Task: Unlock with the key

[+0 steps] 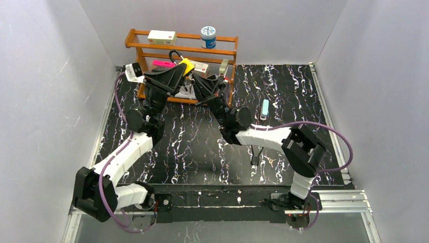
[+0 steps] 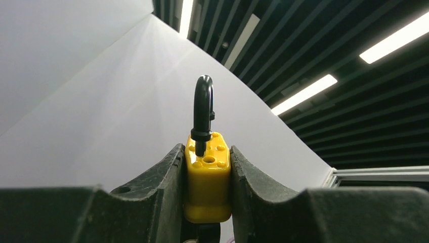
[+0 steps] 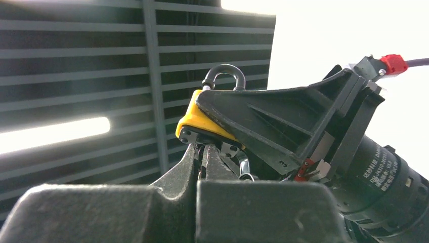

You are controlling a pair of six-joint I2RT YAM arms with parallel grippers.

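Squarely — yellow padlock (image 2: 207, 182) clamped inside left end effector (image 2: 206, 154).

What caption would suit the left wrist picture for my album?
Left gripper clamped on a yellow padlock, its black shackle sticking out beyond the fingers.
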